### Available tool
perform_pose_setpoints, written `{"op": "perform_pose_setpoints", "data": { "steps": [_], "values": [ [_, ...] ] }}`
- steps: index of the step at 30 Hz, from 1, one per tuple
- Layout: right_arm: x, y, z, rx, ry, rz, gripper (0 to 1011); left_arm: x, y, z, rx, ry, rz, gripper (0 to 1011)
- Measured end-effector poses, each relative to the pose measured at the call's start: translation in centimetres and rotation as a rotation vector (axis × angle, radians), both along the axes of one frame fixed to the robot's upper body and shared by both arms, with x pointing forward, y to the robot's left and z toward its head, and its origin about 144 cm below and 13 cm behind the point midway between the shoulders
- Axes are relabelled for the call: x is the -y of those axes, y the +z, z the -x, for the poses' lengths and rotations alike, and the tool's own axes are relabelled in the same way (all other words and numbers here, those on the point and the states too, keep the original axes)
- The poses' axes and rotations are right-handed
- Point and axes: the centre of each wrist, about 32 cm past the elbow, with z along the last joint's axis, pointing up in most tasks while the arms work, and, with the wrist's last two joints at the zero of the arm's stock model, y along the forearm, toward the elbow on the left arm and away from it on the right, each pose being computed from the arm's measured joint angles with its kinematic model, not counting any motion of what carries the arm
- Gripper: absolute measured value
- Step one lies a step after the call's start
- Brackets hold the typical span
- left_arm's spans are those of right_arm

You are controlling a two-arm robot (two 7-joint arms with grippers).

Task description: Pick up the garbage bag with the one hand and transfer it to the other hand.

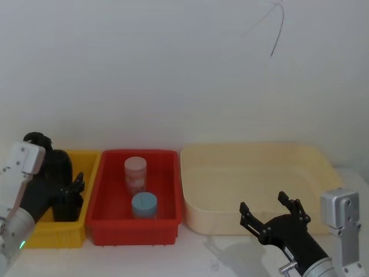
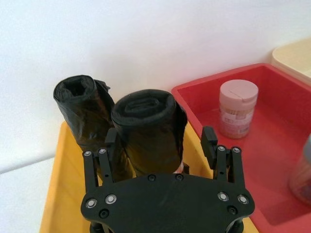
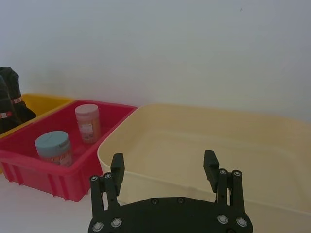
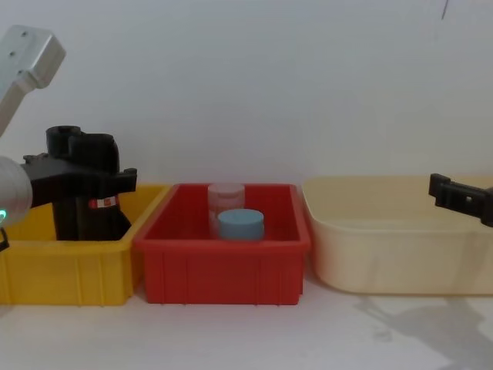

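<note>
Black thick garbage-bag roll (image 2: 148, 131) in yellow plastic bin (image 2: 60, 194), open left hand (image 2: 160, 138) straddling it; slimmer black roll (image 2: 80, 111) at 10 o'clock. Right hand (image 3: 164, 164) open by cream tub (image 3: 233, 136).

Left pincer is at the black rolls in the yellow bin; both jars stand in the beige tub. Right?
No: the head view shows both jars in the red bin. The left pincer is at the black rolls in the yellow bin.

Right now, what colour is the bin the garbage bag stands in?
Yellow. The bin holding the garbage bag shows best in the chest view.
</note>
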Motion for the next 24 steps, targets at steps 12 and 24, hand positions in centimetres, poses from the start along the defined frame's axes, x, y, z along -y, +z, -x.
{"op": "perform_pose_setpoints", "data": {
  "steps": [12, 24],
  "values": [
    [0.0, 0.0, 0.0, 0.000, 0.000, 0.000, 1001, 0.4, 0.1, -1.2, 0.004, 0.020, -0.035, 905],
    [0.0, 0.0, 0.0, 0.000, 0.000, 0.000, 1001, 0.6, 0.2, -1.5, 0.004, 0.026, -0.046, 600]
  ]
}}
